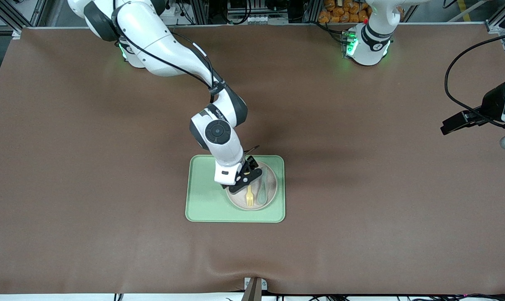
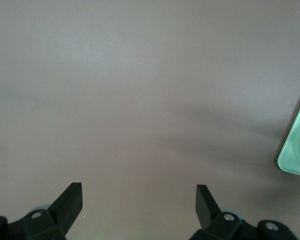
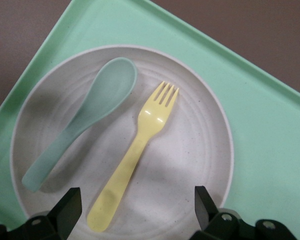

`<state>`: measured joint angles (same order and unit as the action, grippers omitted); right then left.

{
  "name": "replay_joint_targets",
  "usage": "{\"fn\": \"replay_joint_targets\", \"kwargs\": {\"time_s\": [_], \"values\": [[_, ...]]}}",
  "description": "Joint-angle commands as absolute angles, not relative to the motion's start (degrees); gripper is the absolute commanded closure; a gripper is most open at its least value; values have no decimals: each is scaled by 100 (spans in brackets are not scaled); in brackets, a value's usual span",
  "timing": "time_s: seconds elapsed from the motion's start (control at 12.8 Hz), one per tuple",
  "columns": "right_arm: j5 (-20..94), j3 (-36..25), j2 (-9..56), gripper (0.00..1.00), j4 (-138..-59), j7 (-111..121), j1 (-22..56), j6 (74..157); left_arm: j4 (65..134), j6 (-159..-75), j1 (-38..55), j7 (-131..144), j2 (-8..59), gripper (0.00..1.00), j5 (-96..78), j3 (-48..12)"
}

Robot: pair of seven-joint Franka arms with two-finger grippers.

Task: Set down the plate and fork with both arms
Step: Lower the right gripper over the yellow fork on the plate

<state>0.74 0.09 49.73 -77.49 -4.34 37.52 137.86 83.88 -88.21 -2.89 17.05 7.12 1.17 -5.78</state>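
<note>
The right gripper (image 1: 247, 180) is hovering, jaws wide, over the fork (image 3: 134, 156) lying beside a spoon (image 3: 82, 122) on the plate (image 3: 200, 150) mid-tabletop, probably needing to descend and pinch its handle, while the left gripper (image 2: 139, 205) is waiting open-jawed.

Yellow fork (image 3: 135, 155) flat on plate (image 3: 200, 150) — on tray (image 3: 270, 130)

The plate (image 1: 269, 196) is partly hidden by the right end effector (image 1: 245, 182); the left arm (image 1: 501, 110) is cut off.
</note>
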Motion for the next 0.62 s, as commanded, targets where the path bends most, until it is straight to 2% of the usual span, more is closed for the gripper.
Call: {"fn": "replay_joint_targets", "kwargs": {"time_s": [0.0,0.55], "values": [[97,-9,5133,0,-7576,-545,3788,13869,8429,-8807,-246,1617,685,0,272,-598],[106,-17,5300,0,-7611,-754,3902,14185,8499,-8780,-281,1608,624,0,281,-624]]}}
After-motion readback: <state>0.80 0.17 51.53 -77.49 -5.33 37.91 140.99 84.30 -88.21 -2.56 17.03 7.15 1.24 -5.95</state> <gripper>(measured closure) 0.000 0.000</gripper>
